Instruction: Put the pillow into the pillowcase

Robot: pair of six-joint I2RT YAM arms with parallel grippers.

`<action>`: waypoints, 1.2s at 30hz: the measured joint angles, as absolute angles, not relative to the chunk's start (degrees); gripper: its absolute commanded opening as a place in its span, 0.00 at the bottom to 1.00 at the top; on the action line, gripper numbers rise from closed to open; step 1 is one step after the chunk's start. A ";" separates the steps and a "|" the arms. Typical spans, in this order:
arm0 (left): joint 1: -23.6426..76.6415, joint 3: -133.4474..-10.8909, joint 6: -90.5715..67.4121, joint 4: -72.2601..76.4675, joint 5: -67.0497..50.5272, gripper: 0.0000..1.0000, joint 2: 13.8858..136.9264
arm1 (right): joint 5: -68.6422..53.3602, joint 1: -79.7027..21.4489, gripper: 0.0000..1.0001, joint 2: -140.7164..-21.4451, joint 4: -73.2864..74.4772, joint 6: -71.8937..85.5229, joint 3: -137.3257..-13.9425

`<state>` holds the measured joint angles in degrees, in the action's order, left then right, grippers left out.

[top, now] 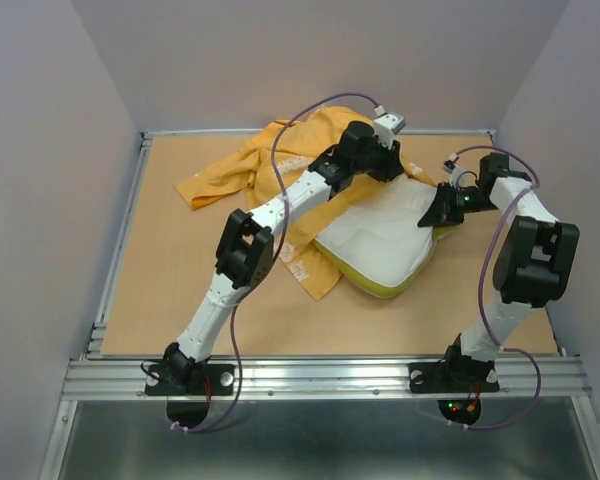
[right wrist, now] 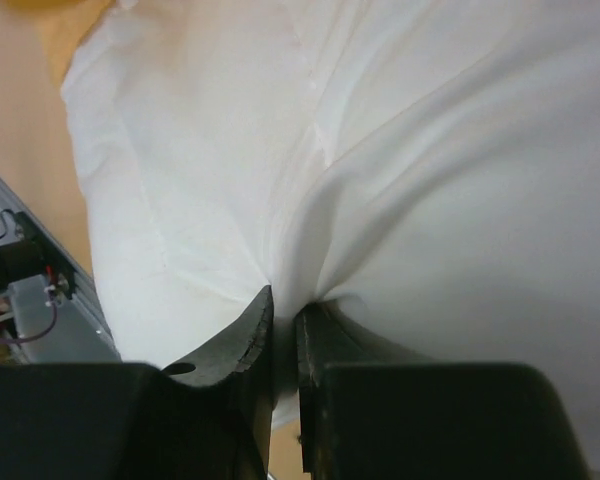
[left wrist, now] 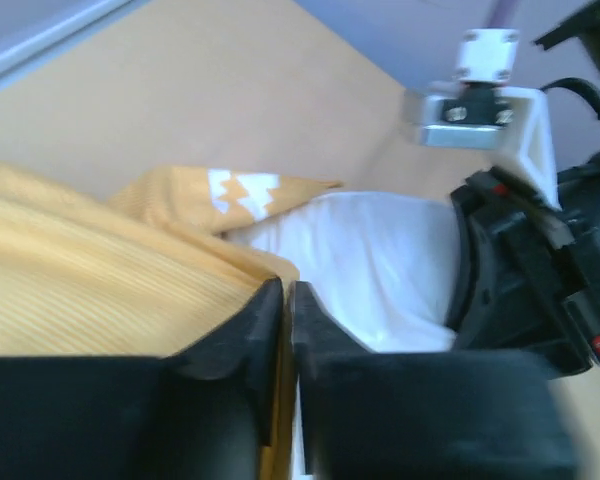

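Orange pillowcase (top: 230, 175): one. White pillow (top: 380, 240): one, touching it.

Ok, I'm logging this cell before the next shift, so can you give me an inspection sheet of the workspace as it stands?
Surface: tan board table, flat, no spills seen.
Job's things: white pillow lies mostly uncovered; orange pillowcase is crumpled behind and left of it, with a flap at the pillow's left edge.
Clutter: nothing seen.
Grippers: left gripper partly open on pillowcase fabric; right gripper shut on pillow fabric.
Cables: purple cables loop off both arms.
Surroundings: plain grey walls; metal rail at the near edge.
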<state>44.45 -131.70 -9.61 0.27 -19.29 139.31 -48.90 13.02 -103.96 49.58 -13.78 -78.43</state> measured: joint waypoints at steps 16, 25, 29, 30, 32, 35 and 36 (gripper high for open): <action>14.70 -92.03 0.05 -7.05 -35.00 0.99 93.06 | -21.50 7.92 1.00 -87.66 46.98 -21.47 -77.87; 4.84 -76.53 0.25 -7.29 -35.73 0.99 76.51 | -8.34 -25.82 1.00 -89.36 43.68 -21.98 -77.73; 3.20 -70.98 0.64 -9.69 -34.68 0.99 75.02 | -4.27 -33.12 1.00 -93.45 43.24 -20.73 -77.73; 3.09 -69.87 0.86 -10.04 -34.37 0.99 74.48 | -3.11 -34.81 1.00 -94.98 43.13 -20.56 -77.65; 3.03 -67.11 1.83 -10.74 -34.00 0.99 72.29 | -0.34 -37.58 1.00 -97.41 42.92 -20.03 -77.10; 3.03 -63.96 4.12 -11.51 -33.95 0.99 68.64 | 3.84 -39.97 0.96 -101.95 42.13 -19.46 -75.96; 3.03 -62.74 6.24 -11.35 -34.02 0.99 67.24 | 5.04 -40.14 0.79 -102.89 41.71 -19.42 -75.61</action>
